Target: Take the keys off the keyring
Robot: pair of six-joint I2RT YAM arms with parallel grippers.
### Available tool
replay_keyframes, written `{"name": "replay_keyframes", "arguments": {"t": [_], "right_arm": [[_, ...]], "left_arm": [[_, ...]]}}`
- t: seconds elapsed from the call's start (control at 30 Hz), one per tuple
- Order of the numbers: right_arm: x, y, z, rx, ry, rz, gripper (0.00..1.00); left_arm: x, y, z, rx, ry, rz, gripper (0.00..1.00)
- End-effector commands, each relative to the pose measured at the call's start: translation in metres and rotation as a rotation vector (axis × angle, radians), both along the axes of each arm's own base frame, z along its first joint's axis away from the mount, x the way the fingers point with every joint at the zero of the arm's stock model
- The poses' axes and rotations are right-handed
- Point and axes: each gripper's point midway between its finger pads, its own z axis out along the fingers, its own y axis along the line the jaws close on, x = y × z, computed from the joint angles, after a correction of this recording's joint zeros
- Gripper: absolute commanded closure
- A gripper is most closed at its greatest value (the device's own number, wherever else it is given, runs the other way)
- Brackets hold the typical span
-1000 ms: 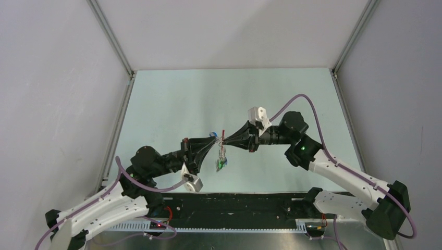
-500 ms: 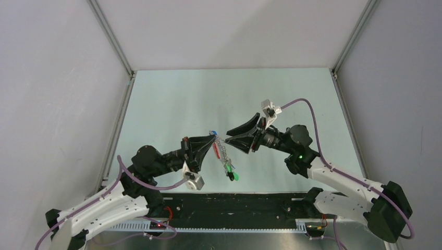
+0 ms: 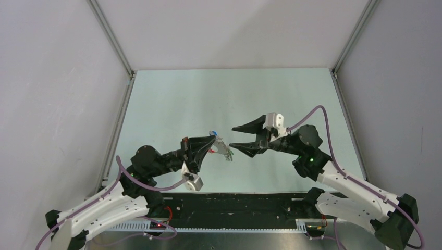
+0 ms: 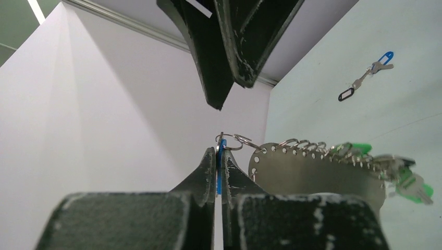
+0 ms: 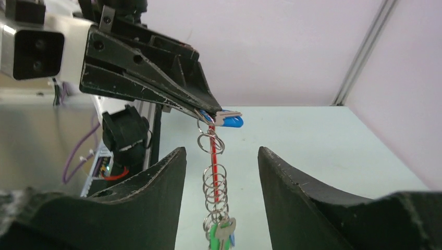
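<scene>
**Keyring bunch held aloft by the left claw; right claw released**

The left claw is seen clenched, in the middle of the overhead view, on a small silver key with a blue plastic cap. Blue is visible between its black fingertips. From this key the keyring, a thin metal ring with a bright red curved band, is hung above the pale green surface. A chain of small silver rings is strung below it. Silver keys with green caps are bunched at the lower end, at the bottom centre of the right wrist view.

The right claw is held released, its two black fingers spread wide, just right of the bunch and not touching it.

In the upper right of the left wrist view, a separate blue-capped key joined to a small black loop is seen lying on the surface, well apart from both claws.
</scene>
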Motion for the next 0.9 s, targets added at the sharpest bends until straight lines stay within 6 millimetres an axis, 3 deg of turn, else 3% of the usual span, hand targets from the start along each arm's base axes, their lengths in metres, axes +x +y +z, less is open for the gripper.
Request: {"name": "replay_keyframes", "arguments": {"t": [0.0,0.27,0.5,0.7,0.87], "right_arm": [[-0.005,0.011,0.011,-0.095,-0.194,0.042,0.41],[0.002,0.028,0.003,-0.182,-0.240,0.086,0.47],[-0.007,0.039,-0.004,-0.226,-0.254,0.168,0.54],[-0.008,0.041,-0.008,-0.237,-0.246,0.180,0.74],[-0.013,0.043,-0.003,-0.216,-0.231,0.200,0.68]], "left_arm": [[-0.009,0.006,0.036,-0.092,-0.064,-0.027,1.00],[-0.010,0.007,0.037,-0.094,-0.064,-0.032,1.00],[-0.011,0.007,0.038,-0.098,-0.067,-0.033,1.00],[-0.010,0.007,0.037,-0.095,-0.064,-0.031,1.00],[-0.009,0.006,0.036,-0.091,-0.060,-0.032,1.00]]}}
